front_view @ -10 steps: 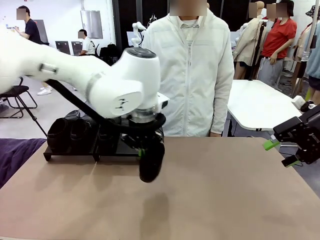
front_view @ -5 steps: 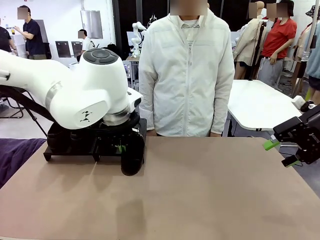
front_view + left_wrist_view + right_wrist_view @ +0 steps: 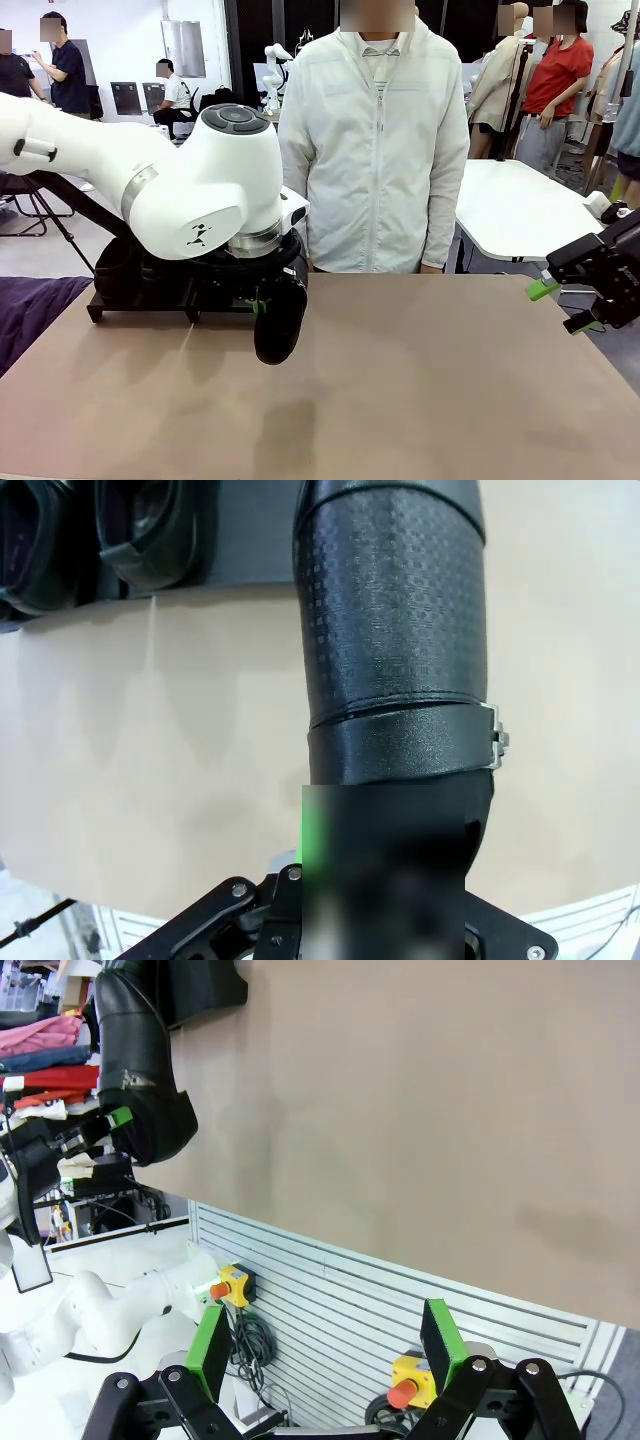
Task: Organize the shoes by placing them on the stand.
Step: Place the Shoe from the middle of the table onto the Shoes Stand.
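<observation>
A brown tabletop (image 3: 420, 380) fills the lower half of the front view, with a person in a white zipped jacket (image 3: 375, 150) standing at its far edge, top centre.

The left arm (image 3: 150, 180), white and bulky, reaches in from the left edge and covers much of the upper left. Its left gripper (image 3: 262, 305) is clamped tight on a shoe (image 3: 280, 320), a glossy black loafer that hangs toe-down just left of centre, above the tabletop, with a faint shadow on the surface below it. In the left wrist view this shoe (image 3: 395, 630) runs up the middle of the frame, its textured upper and a strap with a small metal buckle facing the camera; a green pad (image 3: 312, 830) shows at its lower left.

The stand (image 3: 140, 300), a low black rack, sits at the far left of the tabletop, mostly behind the arm. Black shoes (image 3: 125, 265) rest on it. In the left wrist view two shoes (image 3: 150, 530) lie side by side at the upper left corner, on the stand's dark panel (image 3: 250, 530).

The right gripper (image 3: 570, 305) hovers at the right edge, mid-height, off the tabletop's side. Its green-padded fingers (image 3: 212, 1345) stand wide apart in the right wrist view, with nothing between them.
</observation>
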`<state>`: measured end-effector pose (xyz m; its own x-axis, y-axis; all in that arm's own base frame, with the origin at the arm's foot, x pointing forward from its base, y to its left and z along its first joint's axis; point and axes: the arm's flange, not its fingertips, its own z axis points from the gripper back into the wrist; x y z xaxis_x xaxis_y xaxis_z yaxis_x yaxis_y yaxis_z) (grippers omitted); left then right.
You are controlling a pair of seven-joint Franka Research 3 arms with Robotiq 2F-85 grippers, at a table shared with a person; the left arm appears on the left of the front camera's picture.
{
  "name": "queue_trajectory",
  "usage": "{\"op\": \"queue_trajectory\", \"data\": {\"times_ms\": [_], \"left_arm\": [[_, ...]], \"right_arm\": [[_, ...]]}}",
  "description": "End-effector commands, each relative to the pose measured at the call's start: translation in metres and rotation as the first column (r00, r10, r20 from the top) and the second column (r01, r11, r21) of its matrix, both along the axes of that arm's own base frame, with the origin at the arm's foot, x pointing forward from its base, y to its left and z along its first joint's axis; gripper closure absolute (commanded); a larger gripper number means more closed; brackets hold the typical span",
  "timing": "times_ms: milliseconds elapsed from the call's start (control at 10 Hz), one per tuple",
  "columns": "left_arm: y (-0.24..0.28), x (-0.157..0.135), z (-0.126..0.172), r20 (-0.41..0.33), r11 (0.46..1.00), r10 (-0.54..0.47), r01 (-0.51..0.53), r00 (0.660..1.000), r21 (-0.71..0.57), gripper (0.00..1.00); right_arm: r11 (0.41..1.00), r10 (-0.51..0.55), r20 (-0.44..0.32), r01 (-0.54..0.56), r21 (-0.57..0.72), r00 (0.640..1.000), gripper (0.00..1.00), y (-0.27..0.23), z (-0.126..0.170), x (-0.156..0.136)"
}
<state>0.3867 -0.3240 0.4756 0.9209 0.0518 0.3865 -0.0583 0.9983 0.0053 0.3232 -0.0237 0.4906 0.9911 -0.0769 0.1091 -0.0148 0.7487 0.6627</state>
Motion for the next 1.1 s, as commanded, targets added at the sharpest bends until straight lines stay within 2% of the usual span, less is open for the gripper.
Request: {"op": "queue_trajectory", "data": {"times_ms": [0,200,300,400,600,800,1000], "left_arm": [[0.027,0.047,0.024,0.022,1.000,0.005,-0.004,1.000,-0.030,1.00],[0.051,0.102,0.040,0.014,0.998,-0.033,0.033,0.999,-0.044,1.00],[0.063,0.124,0.044,0.010,0.995,-0.093,0.093,0.996,-0.033,1.00],[0.074,0.140,0.044,-0.025,0.978,-0.199,0.196,0.980,-0.071,1.00],[0.087,0.162,0.036,-0.034,0.978,-0.164,0.158,0.986,-0.136,1.00],[0.090,0.177,0.022,-0.043,0.982,-0.128,0.120,0.991,-0.145,1.00],[0.089,0.189,0.011,0.002,0.985,-0.080,0.079,0.997,-0.152,1.00]], "right_arm": [[1.000,0.011,0.006,-0.011,0.008,1.000,0.00,-0.001,0.003,0.001],[1.000,0.011,0.006,-0.011,0.008,1.000,0.00,-0.001,0.003,0.001],[1.000,0.011,0.006,-0.011,0.008,1.000,0.00,-0.001,0.003,0.001],[1.000,0.011,0.006,-0.011,0.008,1.000,0.00,-0.001,0.003,0.001],[1.000,0.011,0.006,-0.011,0.008,1.000,0.00,-0.001,0.003,0.001],[1.000,0.011,0.006,-0.011,0.008,1.000,0.00,-0.001,0.003,0.001],[1.000,0.011,0.006,-0.011,0.008,1.000,0.00,-0.001,0.003,0.001]]}}
